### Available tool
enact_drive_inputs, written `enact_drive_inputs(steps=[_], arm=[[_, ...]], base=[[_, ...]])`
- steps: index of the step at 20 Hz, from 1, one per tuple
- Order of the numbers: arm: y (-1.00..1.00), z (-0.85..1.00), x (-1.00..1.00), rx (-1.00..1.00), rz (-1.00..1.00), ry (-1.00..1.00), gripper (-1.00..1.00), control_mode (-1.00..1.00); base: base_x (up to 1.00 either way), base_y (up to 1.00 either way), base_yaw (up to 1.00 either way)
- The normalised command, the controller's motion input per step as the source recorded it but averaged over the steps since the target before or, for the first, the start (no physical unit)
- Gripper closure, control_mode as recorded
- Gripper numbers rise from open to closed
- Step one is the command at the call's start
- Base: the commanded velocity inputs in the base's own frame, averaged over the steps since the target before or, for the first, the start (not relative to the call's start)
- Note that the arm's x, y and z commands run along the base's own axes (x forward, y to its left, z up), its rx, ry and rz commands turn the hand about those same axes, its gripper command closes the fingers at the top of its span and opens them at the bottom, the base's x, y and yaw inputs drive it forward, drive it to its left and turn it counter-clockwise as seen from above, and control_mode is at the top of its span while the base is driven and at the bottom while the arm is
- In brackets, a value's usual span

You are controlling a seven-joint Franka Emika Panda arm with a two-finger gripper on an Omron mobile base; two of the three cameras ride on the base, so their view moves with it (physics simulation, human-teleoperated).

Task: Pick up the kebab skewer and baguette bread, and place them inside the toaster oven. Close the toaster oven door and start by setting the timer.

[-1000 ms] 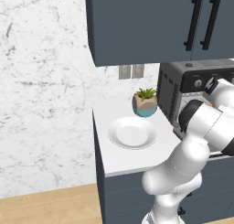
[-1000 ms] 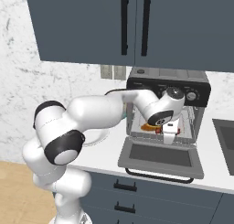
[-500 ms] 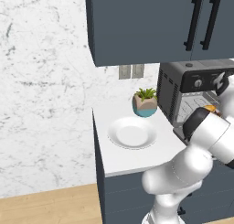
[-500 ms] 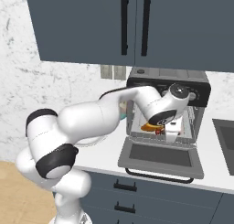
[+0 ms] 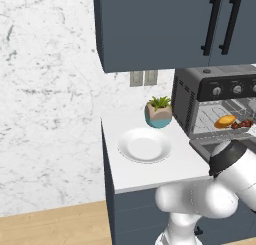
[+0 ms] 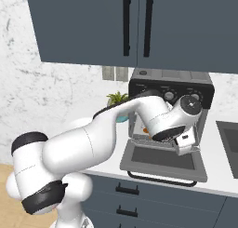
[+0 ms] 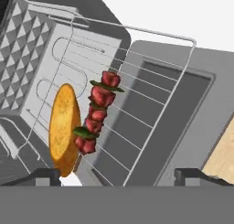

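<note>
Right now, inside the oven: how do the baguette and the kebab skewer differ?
The baguette bread is one smooth golden-orange oblong; the kebab skewer is a string of small dark red chunks with green bits. The bread is clearly the thicker, the skewer slimmer. Both lie side by side, roughly parallel, on the wire rack of the toaster oven, neither held.

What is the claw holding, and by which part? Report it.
Nothing. The claw is open; the kebab skewer and baguette bread lie on the wire rack.
</note>
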Motion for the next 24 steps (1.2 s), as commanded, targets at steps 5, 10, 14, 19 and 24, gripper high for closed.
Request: enact_drive_inputs(steps=[5,10,14,19,24], arm=[[0.07,-0.01,0.06,-0.14,0.41,-0.07,-1.00,-1.00],[0.00,-0.15,0.01,-0.22,0.40,-0.07,-1.00,-1.00],[0.02,-0.14,0.00,-0.30,0.30,-0.09,-1.00,-1.00],[0.06,-0.32,0.00,-0.37,0.15,-0.14,-1.00,-1.00],[0.00,-0.31,-0.01,-0.21,0.12,-0.29,-1.00,-1.00]], base=[[0.00,0.00,0.00],[0.00,0.00,0.00],[0.00,0.00,0.00],[0.00,0.00,0.00],[0.00,0.00,0.00]])
